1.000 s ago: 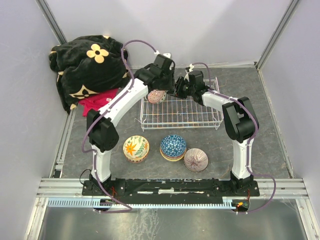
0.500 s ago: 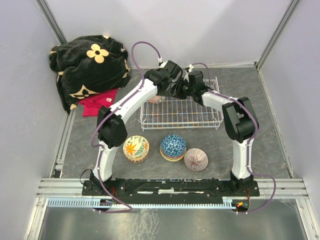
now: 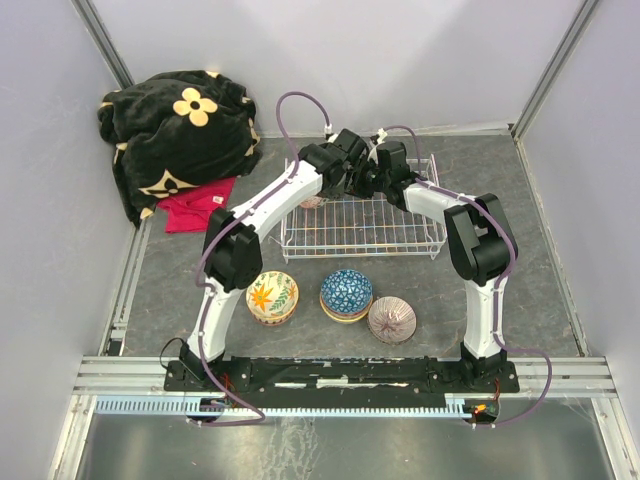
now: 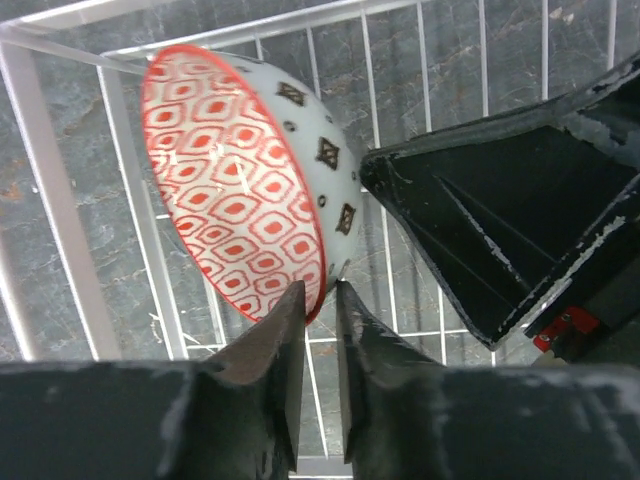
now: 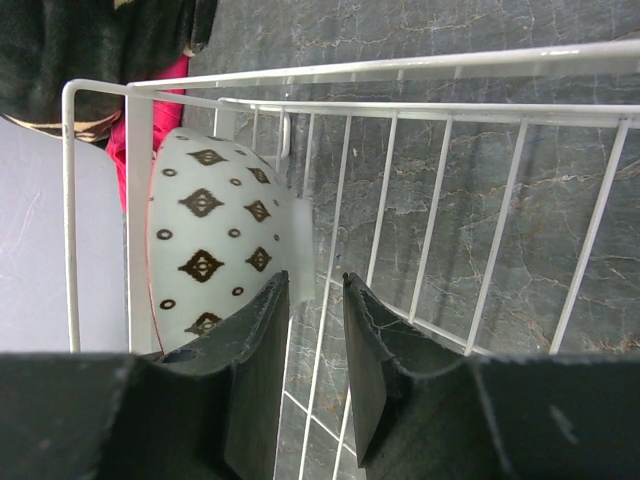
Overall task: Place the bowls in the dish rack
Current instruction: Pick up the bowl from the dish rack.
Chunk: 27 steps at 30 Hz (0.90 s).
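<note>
Grey marbled worktop (image 3: 560,250), white wire dish rack (image 3: 360,253): red-patterned ceramic bowl (image 4: 240,190) on edge in the far-left corner. Left gripper (image 4: 318,295) straddles its rim, right gripper (image 5: 315,285) sits at its foot. Both are narrowly apart; I cannot tell whether either is clamping.

The red-lattice bowl (image 4: 240,190) is showing red diamonds on white inside and dark diamonds on its white outside. The dish rack (image 3: 360,235) is gleaming white over the grey marbled counter (image 3: 560,260). The yellow bowl (image 3: 272,296) is wearing orange leaves, the blue bowl (image 3: 346,291) white petals, and the purple bowl (image 3: 391,318) pale rays. The black blanket (image 3: 180,125) is displaying yellow flowers beside a magenta cloth (image 3: 195,205).
</note>
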Each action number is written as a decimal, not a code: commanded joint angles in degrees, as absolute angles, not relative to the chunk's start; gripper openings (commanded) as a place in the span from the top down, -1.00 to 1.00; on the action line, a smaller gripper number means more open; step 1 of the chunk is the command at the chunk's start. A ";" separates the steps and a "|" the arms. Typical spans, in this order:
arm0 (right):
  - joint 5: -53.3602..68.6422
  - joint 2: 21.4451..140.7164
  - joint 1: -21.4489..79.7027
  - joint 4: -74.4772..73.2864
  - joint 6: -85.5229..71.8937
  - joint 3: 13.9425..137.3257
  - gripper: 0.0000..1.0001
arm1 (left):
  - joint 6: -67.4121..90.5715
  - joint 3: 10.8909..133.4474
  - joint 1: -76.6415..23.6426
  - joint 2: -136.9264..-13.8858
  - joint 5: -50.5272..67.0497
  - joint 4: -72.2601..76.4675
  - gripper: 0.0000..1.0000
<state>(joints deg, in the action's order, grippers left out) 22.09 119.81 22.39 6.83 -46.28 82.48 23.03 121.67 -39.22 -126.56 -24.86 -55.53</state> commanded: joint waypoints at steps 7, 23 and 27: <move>23.47 119.25 22.95 8.74 -46.26 84.66 0.27 | 20.93 122.54 -36.35 -123.35 -22.95 -49.88 0.95; 15.13 112.23 22.64 -0.62 -38.52 83.29 0.28 | 23.88 99.62 -24.49 -109.05 16.13 -21.59 0.94; 14.52 111.93 22.67 -1.14 -38.09 83.15 0.28 | 25.70 97.34 -23.65 -109.19 22.63 -16.83 0.95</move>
<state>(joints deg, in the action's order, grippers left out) 16.29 114.59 22.61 -0.51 -39.94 82.50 23.33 98.50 -23.70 -112.33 11.33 -28.29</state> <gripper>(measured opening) 0.363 0.046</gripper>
